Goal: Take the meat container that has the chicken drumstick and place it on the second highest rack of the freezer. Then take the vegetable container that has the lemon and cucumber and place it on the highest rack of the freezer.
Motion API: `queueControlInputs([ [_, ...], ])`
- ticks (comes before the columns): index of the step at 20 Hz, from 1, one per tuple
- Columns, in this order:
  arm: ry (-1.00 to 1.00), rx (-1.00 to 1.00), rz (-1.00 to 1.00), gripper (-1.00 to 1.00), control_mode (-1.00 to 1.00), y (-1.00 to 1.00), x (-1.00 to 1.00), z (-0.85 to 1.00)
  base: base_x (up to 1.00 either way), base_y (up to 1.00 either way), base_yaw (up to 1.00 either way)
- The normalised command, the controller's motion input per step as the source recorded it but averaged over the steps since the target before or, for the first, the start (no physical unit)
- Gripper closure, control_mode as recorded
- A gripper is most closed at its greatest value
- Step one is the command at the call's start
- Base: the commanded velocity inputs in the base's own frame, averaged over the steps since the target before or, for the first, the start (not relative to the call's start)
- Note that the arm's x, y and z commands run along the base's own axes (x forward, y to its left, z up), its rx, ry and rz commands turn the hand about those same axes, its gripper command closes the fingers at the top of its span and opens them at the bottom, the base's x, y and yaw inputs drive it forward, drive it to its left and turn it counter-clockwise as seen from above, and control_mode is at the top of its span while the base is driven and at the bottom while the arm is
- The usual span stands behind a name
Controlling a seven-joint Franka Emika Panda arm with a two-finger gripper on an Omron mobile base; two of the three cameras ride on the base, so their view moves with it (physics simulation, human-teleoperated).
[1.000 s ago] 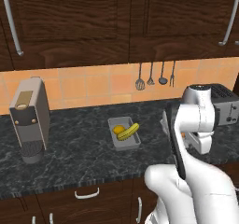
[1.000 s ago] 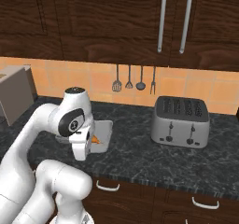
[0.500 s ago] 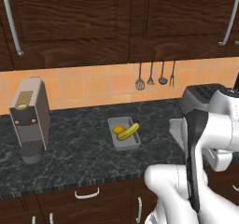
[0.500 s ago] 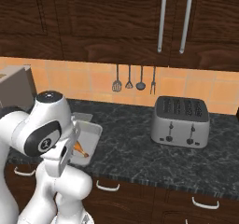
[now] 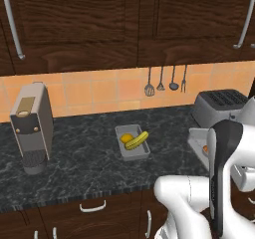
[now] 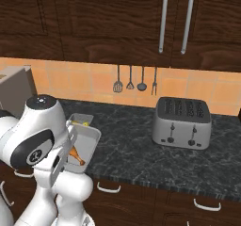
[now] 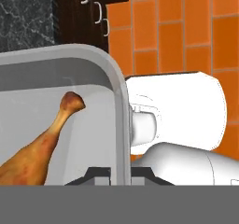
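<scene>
My fingers [image 7: 120,177] pinch the meat container [image 7: 65,120] rim, drumstick [image 7: 44,146] inside, now swung off the bench [image 5: 89,158] toward the freezer.

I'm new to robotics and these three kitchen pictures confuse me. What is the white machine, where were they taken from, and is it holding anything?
It is a white robot arm in a simulated kitchen. Two cameras sit behind it, left and right; the third rides on its hand. Its tool is shut on the rim of a grey meat container holding a chicken drumstick. On the dark counter lie a second container with lemon and cucumber, a coffee machine and a toaster.
</scene>
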Motion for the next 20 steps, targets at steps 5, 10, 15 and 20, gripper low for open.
queueControlInputs([
  [5, 0.00, 0.00, 0.00, 1.00, 1.00, 0.00, 0.00, 0.00, -0.64, 0.00, 0.01],
  [10, 0.00, 0.00, 0.00, 1.00, 1.00, 0.00, 0.00, 0.00, -1.00, 0.07, 0.00],
  [15, 0.00, 0.00, 0.00, 1.00, 1.00, 0.00, 0.00, 0.00, -0.96, 0.13, 0.00],
  [20, 0.00, 0.00, 0.00, 1.00, 1.00, 0.00, 0.00, 0.00, -0.76, 0.11, 0.00],
])
